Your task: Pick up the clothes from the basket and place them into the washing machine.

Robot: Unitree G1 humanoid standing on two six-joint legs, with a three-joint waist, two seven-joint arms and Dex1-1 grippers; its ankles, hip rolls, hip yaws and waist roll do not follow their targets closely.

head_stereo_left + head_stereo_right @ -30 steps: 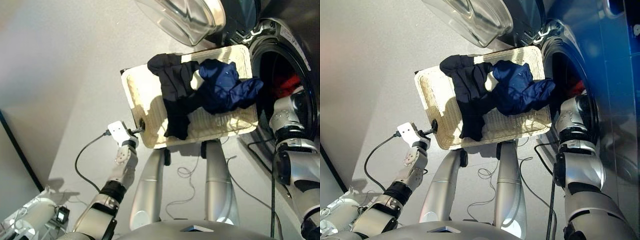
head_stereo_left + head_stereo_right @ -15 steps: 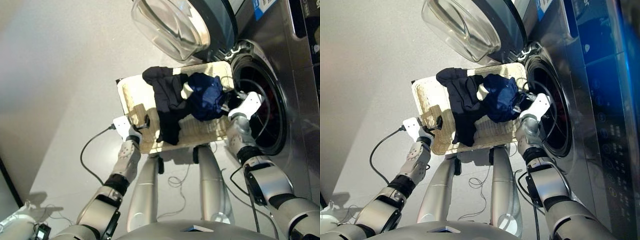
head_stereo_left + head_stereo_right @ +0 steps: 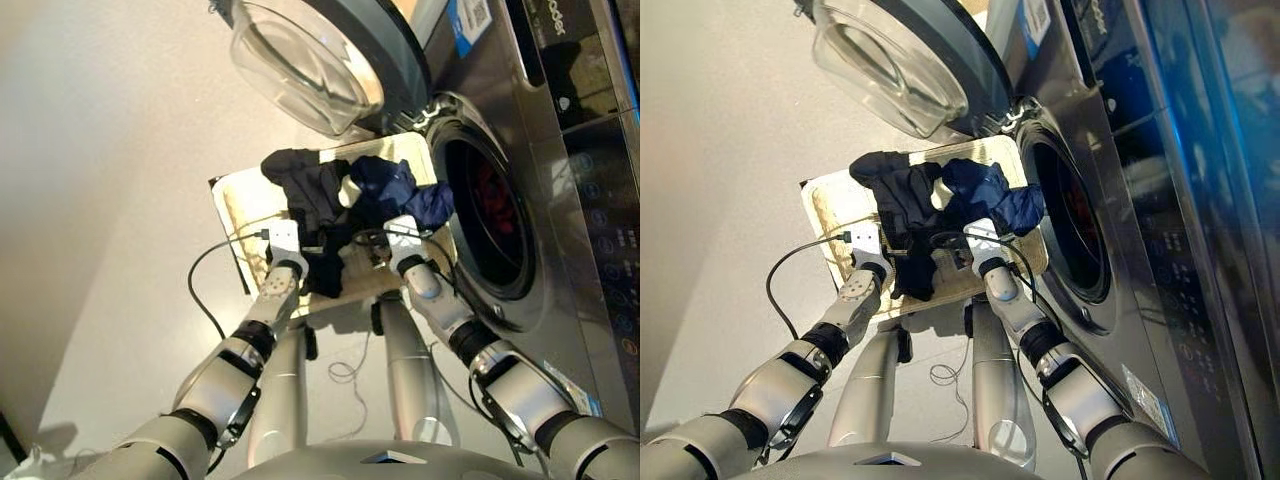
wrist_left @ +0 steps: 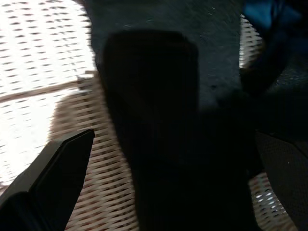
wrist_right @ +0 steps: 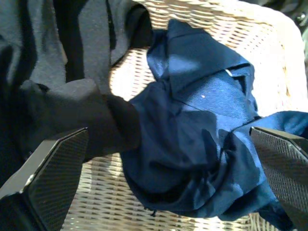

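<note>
Navy garment [image 5: 202, 144] was found crumpled at the basket [image 5: 202, 21] edge nearest the washing machine [image 3: 520, 200], black garment [image 5: 72, 48] touching it. Both grippers, left gripper [image 4: 163, 192] and right gripper [image 5: 168, 187], were held spread above the cloth. Fabric judged light, limp; best pinched at a raised fold. Woven cream wicker noted.

Little legible text. On the dark flat control panel of the washing machine [image 3: 560, 270], pale lettering at the panel's upper edge reads roughly "oder", with the start cut off. A blue-and-white sticker [image 3: 468, 14] just left of that lettering carries a code-like pattern too small to read, and the small round icons [image 3: 612, 215] on the panel right of the drum hole cannot be made out.
</note>
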